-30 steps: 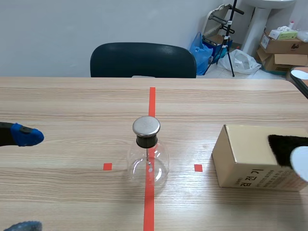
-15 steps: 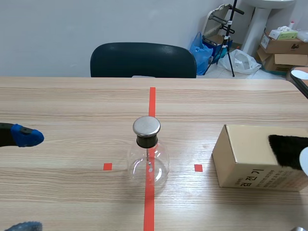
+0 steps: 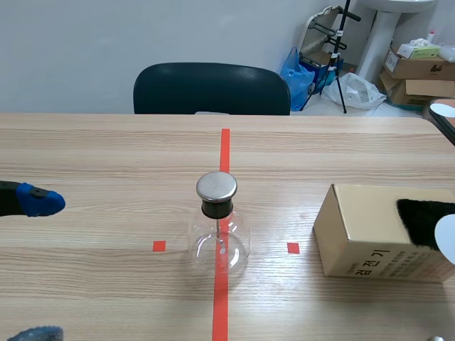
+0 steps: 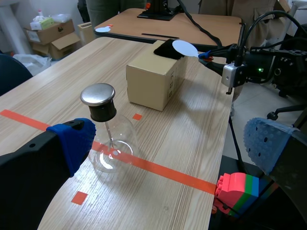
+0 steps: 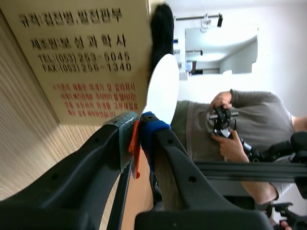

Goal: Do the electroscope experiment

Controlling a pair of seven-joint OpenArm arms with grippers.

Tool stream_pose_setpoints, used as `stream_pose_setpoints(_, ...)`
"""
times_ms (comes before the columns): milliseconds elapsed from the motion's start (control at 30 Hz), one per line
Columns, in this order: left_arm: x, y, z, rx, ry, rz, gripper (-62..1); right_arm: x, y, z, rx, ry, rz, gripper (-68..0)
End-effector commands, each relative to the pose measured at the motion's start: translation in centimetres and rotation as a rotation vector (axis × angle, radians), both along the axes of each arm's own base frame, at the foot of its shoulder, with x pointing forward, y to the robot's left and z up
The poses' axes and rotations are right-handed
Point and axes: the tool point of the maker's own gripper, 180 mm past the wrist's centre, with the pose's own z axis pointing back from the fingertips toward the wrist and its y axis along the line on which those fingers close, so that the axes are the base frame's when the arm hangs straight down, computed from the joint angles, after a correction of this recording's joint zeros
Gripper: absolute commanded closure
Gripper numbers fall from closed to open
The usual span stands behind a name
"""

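The electroscope, a clear glass flask (image 3: 220,241) with a black neck and a round metal cap (image 3: 216,186), stands on the red tape line at the table's middle. My left gripper (image 4: 170,143) is open at the left, the flask (image 4: 109,143) ahead of it between the blue pads (image 4: 73,139), untouched. My right gripper (image 5: 139,128) is shut on the orange handle (image 5: 135,148) of a white disc (image 5: 162,88). The disc (image 3: 446,239) hovers by a black fur cloth (image 3: 421,217) lying on a cardboard box (image 3: 370,234).
A dark chair (image 3: 212,89) stands behind the far table edge. The table's right edge is close beside the box (image 4: 152,79). A coloured block (image 4: 237,189) sits below that edge. A person (image 5: 240,124) is beyond the table in the right wrist view.
The white disc at the right edge shifted slightly outward and back over the box. The left gripper and the flask have not moved.
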Motion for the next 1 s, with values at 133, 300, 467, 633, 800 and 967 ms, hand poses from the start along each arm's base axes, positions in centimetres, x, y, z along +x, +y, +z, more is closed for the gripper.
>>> stream_pose_setpoints(133, 0.1, -0.2, 0.5, -0.031, -0.001, 0.007, -62.3, -0.1, 0.0, 0.3, -0.064, -0.008, 0.03, -0.9)
stream_pose_setpoints(300, 0.1, -0.2, 0.5, -0.031, -0.001, 0.007, -62.3, -0.1, 0.0, 0.3, -0.064, -0.007, 0.032, -0.9)
stream_pose_setpoints(467, 0.1, -0.2, 0.5, -0.031, -0.001, 0.007, -62.3, 0.1, 0.1, 0.5, -0.077, -0.011, 0.042, -1.1)
stream_pose_setpoints(633, 0.1, -0.2, 0.4, -0.03, 0.0, 0.007, -62.3, 1.0, -0.1, 1.8, -0.124, -0.035, 0.04, -1.1)
stream_pose_setpoints(800, 0.1, -0.2, 0.4, -0.028, 0.0, 0.007, -62.3, 1.7, 0.0, 3.1, -0.154, -0.062, 0.014, -1.1)
stream_pose_setpoints(967, 0.1, -0.2, 0.4, -0.028, 0.0, 0.007, -62.3, 2.5, 1.0, 4.9, -0.183, -0.096, 0.012, -1.1)
